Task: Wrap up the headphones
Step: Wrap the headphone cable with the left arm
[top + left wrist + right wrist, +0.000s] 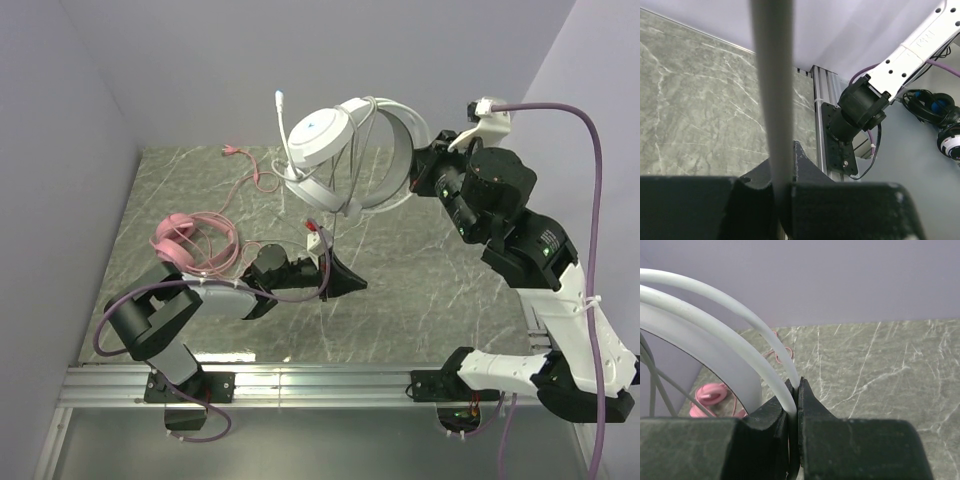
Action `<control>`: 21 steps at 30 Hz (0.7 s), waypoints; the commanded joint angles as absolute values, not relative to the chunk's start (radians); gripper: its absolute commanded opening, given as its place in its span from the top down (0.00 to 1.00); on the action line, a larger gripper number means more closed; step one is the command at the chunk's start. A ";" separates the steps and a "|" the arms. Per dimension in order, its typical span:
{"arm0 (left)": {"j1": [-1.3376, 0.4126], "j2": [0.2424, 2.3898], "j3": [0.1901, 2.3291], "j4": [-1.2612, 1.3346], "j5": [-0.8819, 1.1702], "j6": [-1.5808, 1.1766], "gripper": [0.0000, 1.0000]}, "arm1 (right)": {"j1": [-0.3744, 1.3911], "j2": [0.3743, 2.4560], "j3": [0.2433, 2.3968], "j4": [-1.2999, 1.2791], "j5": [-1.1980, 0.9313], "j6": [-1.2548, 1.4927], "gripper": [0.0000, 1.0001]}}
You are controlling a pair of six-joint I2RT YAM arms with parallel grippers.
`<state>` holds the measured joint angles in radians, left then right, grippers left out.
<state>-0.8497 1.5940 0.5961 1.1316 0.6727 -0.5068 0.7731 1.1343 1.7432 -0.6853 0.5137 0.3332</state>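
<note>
Robot lab, plain walls point(200, 60), table point(440, 270) (aluminium rail point(320, 383))

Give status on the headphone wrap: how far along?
Done: strands of the thin cord already cross the band of the white headset, so winding looks started. In hand: right gripper clamps the headband in the air; left gripper pinches that cord near its plug. Left: finish that cord; the pink headset lies on the table, its pink cord sprawled loose.

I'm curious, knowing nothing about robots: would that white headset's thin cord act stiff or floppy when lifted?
Probably floppy: the thin cord drapes loosely around the white headset. It likely straightens only under tension, as above the left tool pinching it. Seemingly light, being so thin.
</note>
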 commanded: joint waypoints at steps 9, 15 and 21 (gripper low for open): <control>-0.897 1.528 0.548 1.138 0.589 -0.476 0.92 | 0.629 1.223 1.876 -0.623 0.473 0.416 1.00; -0.919 1.476 0.514 1.120 0.580 -0.459 0.92 | 0.510 1.261 1.855 -0.601 0.373 0.462 1.00; -0.940 1.428 0.502 1.063 0.572 -0.457 0.92 | 0.430 1.305 1.835 -0.591 0.350 0.497 1.00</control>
